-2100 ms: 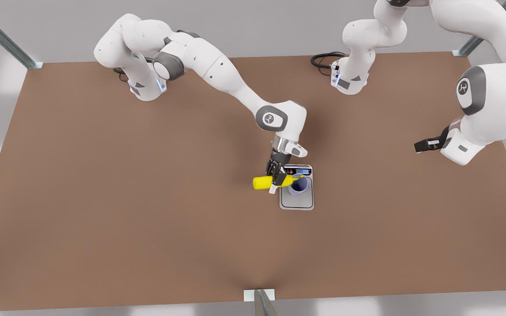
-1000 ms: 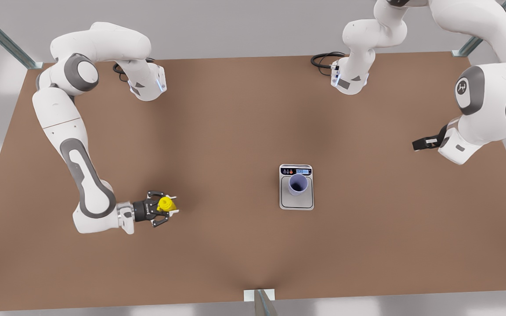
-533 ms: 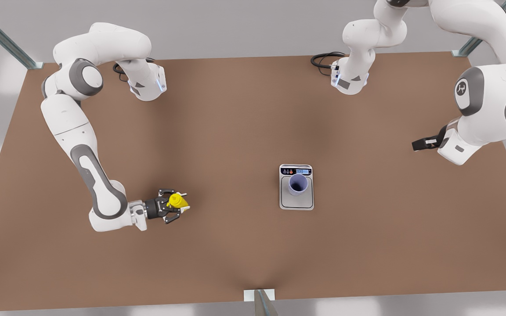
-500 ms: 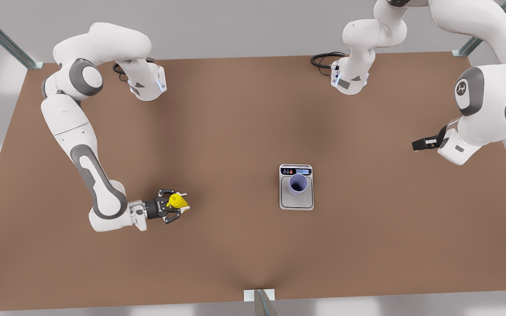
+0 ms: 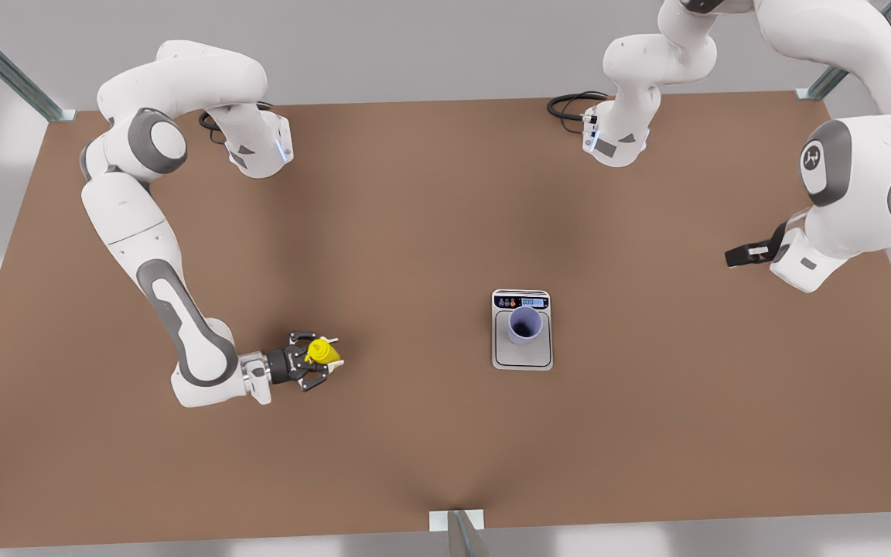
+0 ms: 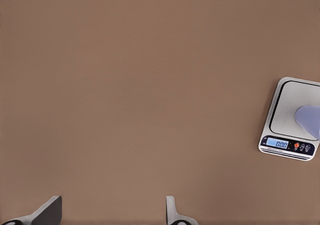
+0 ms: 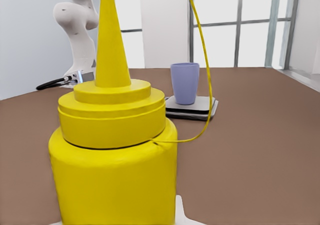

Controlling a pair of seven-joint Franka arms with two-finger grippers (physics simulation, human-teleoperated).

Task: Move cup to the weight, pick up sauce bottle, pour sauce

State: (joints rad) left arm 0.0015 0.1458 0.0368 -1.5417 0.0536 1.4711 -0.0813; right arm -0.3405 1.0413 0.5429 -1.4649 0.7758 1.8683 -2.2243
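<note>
Gripping the one sauce bottle (image 5: 320, 352) between its fingers, the right gripper (image 5: 323, 358) lies low at the front view's left. The bottle stands upright with its nozzle up. In the right wrist view a thin yellow strand (image 7: 208, 85) arcs from the bottle's collar. Well beyond those fingertips sits the single weight (image 5: 522, 357), flat on the brown table (image 5: 414, 232). The single cup (image 5: 525, 325) stands upright on the weight's plate, next to the display strip. Far from both, at the front view's right, the left gripper (image 5: 733, 257) waits above the table. Its two fingers (image 6: 50, 210) are spread wide with nothing between them, and the weight lies off to one side of them.
</note>
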